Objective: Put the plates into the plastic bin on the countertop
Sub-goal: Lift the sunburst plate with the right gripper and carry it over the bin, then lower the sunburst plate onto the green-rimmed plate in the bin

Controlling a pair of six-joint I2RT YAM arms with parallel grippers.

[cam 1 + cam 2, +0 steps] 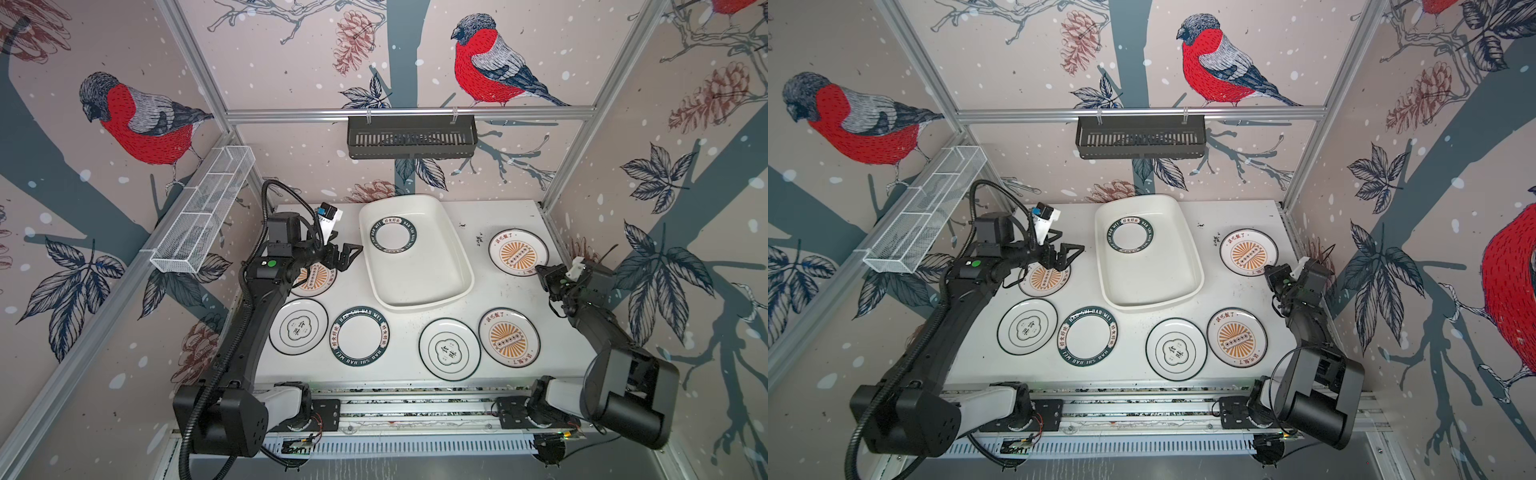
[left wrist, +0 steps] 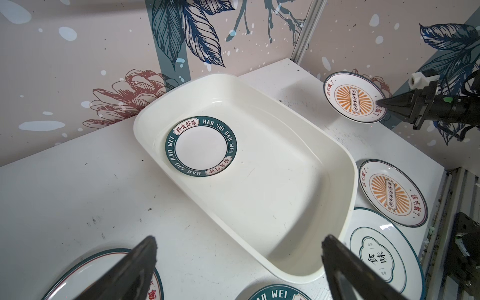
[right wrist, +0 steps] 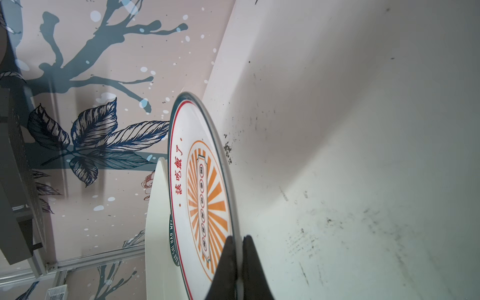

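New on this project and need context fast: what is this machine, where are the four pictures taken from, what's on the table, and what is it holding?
Two black robot arms are mounted at the front of a white countertop, each ending in a two-fingered claw. Two pictures are top views from one overhead stereo camera, nearly identical. The other two come from cameras on the arms' wrists. A cream plastic bin sits at the back with one green-lettered plate in it. Outside it: two emblem plates, a second green-lettered plate and three sunburst plates. The right claw is shut on the rim of the far sunburst plate. The left claw is open and empty, beside the bin.
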